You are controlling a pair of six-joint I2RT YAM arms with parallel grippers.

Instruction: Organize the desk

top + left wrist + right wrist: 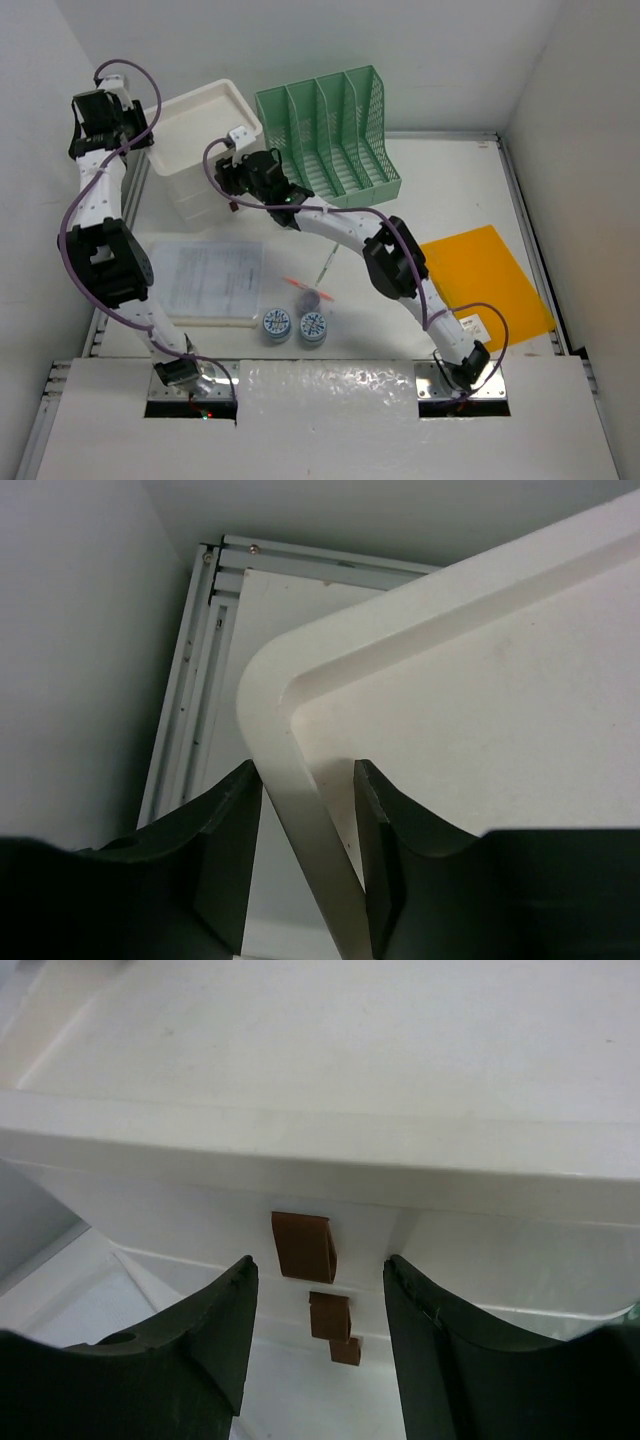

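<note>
The desk (460, 190) is a white tabletop with metal rails. A white three-drawer box (205, 150) stands at its back left. My left gripper (135, 125) is closed on the box's upper left corner. In the left wrist view its fingers (225, 840) straddle the box's top rim (300, 820), with both fingers touching it. My right gripper (240, 172) is open at the box's front. In the right wrist view (318, 1265) it sits on either side of the top brown handle (303, 1246), apart from it.
A green mesh file rack (330, 135) stands right of the box. A printed sheet (205, 278), two round tape tins (277, 325), pens (307, 285) and an orange sheet (485, 280) lie on the desk. A wall (80, 660) is close on the left.
</note>
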